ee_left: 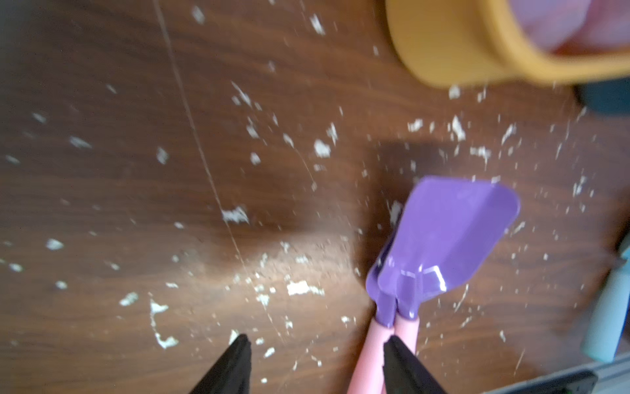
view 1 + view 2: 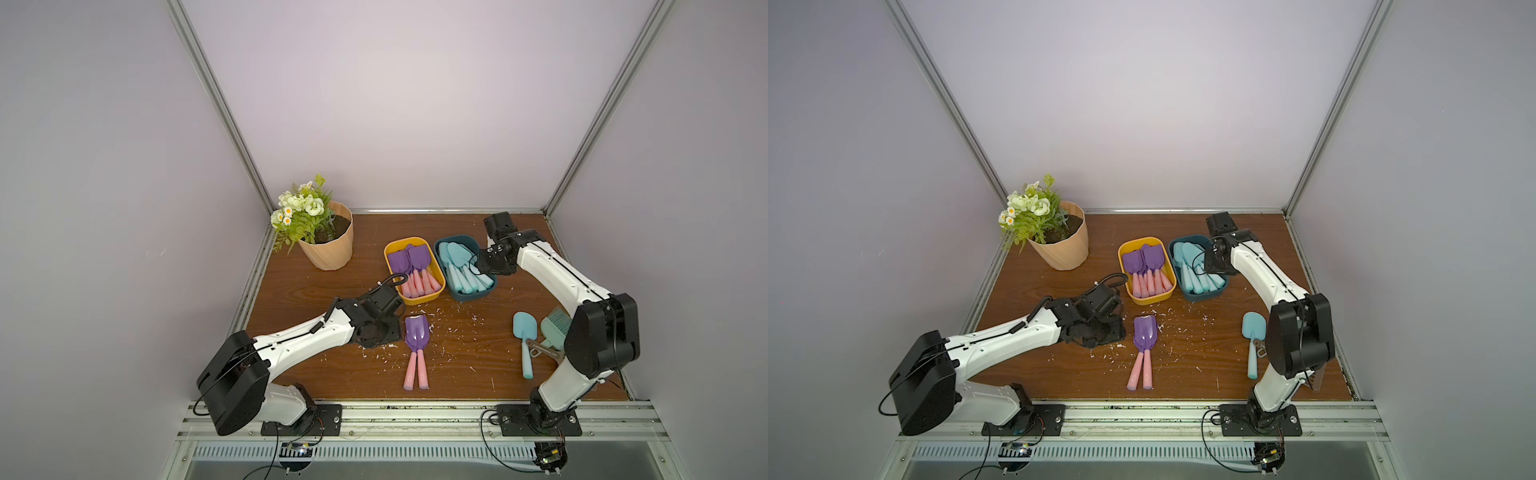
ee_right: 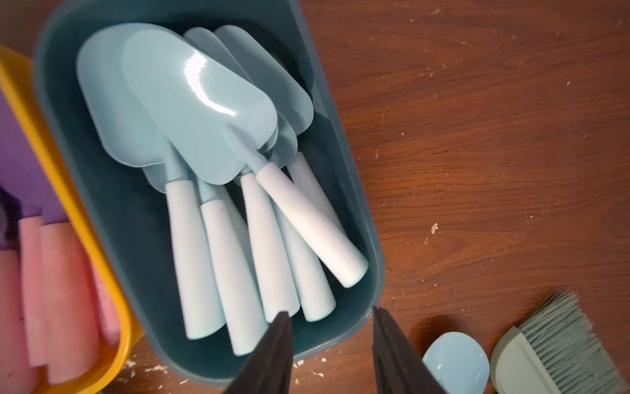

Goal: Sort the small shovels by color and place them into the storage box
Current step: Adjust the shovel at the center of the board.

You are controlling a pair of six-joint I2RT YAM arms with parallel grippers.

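Purple shovels (image 1: 450,232) lie beside left hand (image 1: 317,339) (parted, empty); right hand (image 3: 330,311) parted too

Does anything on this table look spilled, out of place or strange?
Yes. White flakes lie scattered over the wooden table, thickest around the two purple shovels, like spilled crumbs. Those two and one aqua shovel lie outside the yellow box and the blue box, unsorted.
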